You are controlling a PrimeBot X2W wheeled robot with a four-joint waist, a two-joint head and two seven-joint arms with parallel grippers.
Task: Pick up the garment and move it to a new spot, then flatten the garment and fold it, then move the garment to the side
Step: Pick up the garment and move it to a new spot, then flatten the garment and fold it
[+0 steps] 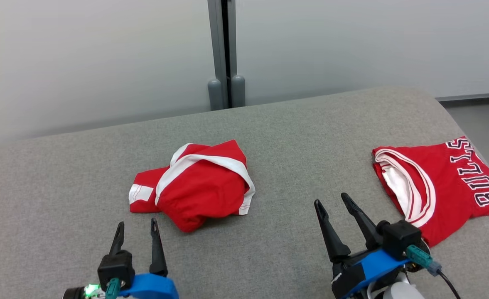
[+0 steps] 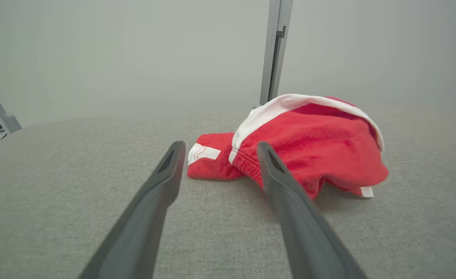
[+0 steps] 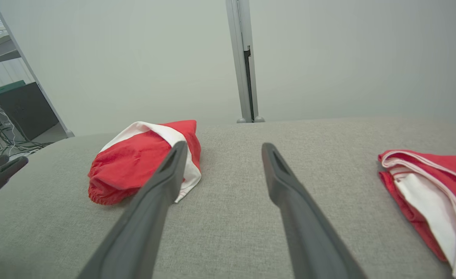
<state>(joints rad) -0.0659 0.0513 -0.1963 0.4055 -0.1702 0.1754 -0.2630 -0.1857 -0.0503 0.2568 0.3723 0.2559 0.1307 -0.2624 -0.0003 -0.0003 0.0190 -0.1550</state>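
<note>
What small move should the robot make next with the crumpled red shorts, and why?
Probably ease the left gripper forward to pinch the near edge of the red shorts: they lie bunched on the grey padded surface, both grippers open and clear of them, the right gripper farther off.

Grey table [image 1: 269, 124], pale wall [image 1: 82, 62] behind with a grey post [image 1: 223, 54]. Folded red BULLS jersey [image 1: 443, 182] near table's right edge. Dark cabinet [image 3: 26, 108], cables [image 3: 7, 146] off left.
</note>
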